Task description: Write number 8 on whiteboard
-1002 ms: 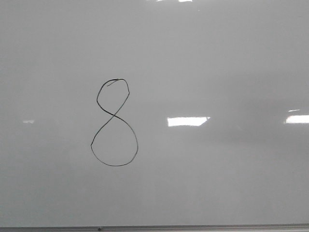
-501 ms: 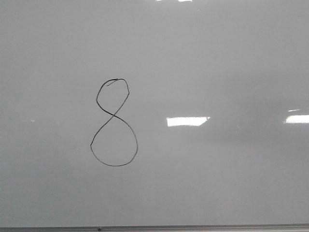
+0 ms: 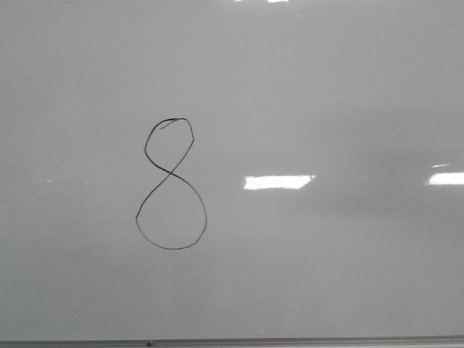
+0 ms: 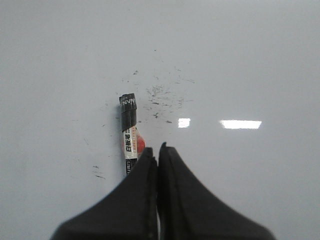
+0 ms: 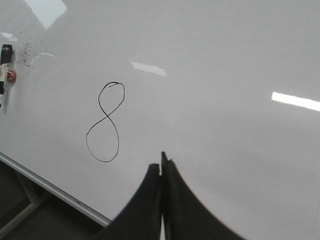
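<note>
On the whiteboard (image 3: 348, 87), left of centre in the front view, the 8 (image 3: 171, 184) stands complete: small upper loop, larger lower loop, lines crossing at the waist, with a slight overlap at the crown where the stroke closes. The metal edge strip (image 3: 290, 341) runs below it. Left end effector (image 4: 158, 150) has its fingers pressed together on nothing; the marker (image 4: 130, 131) lies just beside its tip on the board, among black smudges (image 4: 162, 100). Right end effector (image 5: 161, 162) is likewise pressed together and empty, hanging over bare board beside the figure. To my eye the writing is done. What remains is to pull back cleanly: lift both arms straight off the surface, avoid dragging across the fresh ink, and leave the marker undisturbed.
</note>
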Controlling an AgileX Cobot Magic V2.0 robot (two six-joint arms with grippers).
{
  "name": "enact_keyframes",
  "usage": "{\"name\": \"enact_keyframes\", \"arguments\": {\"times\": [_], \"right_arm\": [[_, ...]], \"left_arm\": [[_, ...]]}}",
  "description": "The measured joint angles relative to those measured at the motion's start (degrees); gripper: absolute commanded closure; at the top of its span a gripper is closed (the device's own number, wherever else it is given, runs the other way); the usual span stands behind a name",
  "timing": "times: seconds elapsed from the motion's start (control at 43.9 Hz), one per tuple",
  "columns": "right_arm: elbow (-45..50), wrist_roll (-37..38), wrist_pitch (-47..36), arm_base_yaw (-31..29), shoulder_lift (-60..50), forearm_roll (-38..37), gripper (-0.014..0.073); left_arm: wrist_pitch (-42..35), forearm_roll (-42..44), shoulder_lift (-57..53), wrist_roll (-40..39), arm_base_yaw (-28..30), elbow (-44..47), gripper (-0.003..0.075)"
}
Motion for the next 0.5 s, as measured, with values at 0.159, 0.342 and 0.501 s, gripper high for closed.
{"name": "enact_keyframes", "arguments": {"times": [0.159,0.342,0.501], "right_arm": [[0.11,0.00,-0.44,0.00,0.00,-0.85,0.0662],[1.93,3.86,-5.41,-0.24,-1.29,-11.71,0.0662],[7.16,21.23,-11.96,-3.34,-6.39,-25.88,0.0662]], "left_arm": [[0.00,0.00,0.00,0.00,0.00,0.00,0.0741],[0.00,0.00,0.00,0.00,0.00,0.00,0.0741],[0.00,0.00,0.00,0.00,0.00,0.00,0.0741]]}}
